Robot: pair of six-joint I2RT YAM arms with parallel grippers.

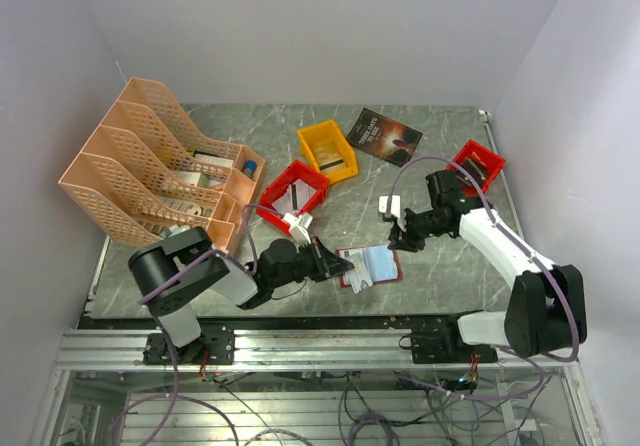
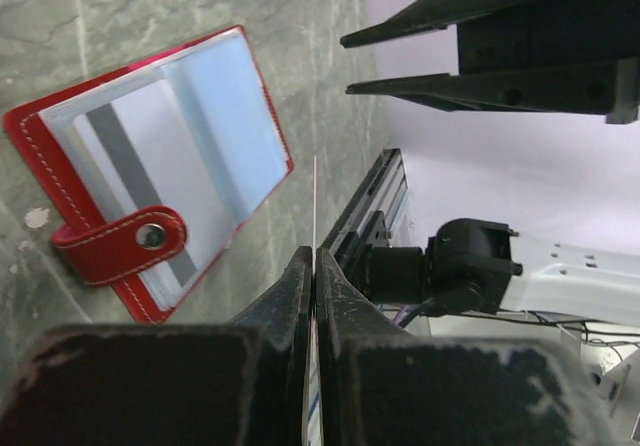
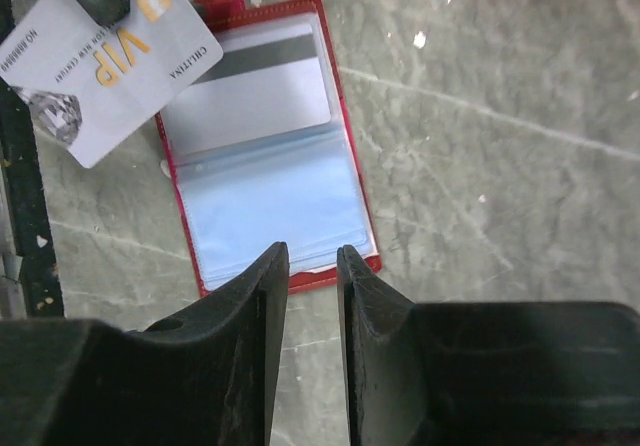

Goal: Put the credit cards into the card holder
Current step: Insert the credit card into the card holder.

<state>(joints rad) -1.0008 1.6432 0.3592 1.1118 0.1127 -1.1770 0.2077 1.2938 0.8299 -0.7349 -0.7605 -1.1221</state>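
The card holder [image 1: 378,263] lies open on the table, red with pale blue pockets. One card with a grey stripe [image 3: 268,76] sits in its pocket, and the holder also shows in the left wrist view [image 2: 150,166]. My left gripper [image 1: 338,262] is shut on a white VIP credit card [image 3: 100,61], held over the left part of the holder and above the table. In the left wrist view that card [image 2: 315,201] is seen edge-on between the jaws of the left gripper [image 2: 313,256]. My right gripper [image 3: 312,256] is slightly open and empty, hovering over the holder's far edge [image 1: 400,236].
A salmon file organiser [image 1: 150,156] stands at the left. A red bin [image 1: 295,191] holding pale items, a yellow bin [image 1: 328,151], a dark booklet [image 1: 385,136] and another red bin [image 1: 478,166] lie behind. The table's near rail [image 1: 300,346] is close to the holder.
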